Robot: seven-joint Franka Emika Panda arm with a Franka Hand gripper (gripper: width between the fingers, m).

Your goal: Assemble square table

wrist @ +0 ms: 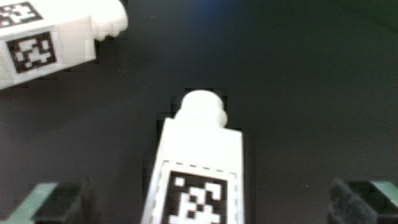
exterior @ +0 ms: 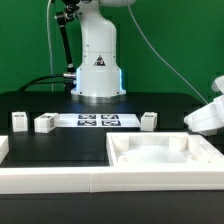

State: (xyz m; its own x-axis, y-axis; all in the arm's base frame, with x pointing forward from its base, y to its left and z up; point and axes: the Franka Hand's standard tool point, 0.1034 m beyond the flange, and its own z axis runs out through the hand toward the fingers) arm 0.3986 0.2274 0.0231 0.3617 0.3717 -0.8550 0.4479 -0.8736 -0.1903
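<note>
The square table top (exterior: 160, 155), a white tray with a raised rim, lies at the front of the black table on the exterior view's right. Three white tagged legs lie behind it: two on the left (exterior: 18, 122) (exterior: 45, 123) and one further right (exterior: 148, 120). My gripper (exterior: 203, 120) hangs low at the right edge, blurred. In the wrist view my gripper (wrist: 210, 203) is open, its dark fingers (wrist: 54, 200) wide apart. A tagged leg (wrist: 196, 160) lies on the table between them, not gripped. A second leg (wrist: 54, 40) lies further off.
The marker board (exterior: 95, 121) lies flat in front of the robot base (exterior: 98, 70). A long white rail (exterior: 60, 180) runs along the front edge of the table. Cables trail behind the base.
</note>
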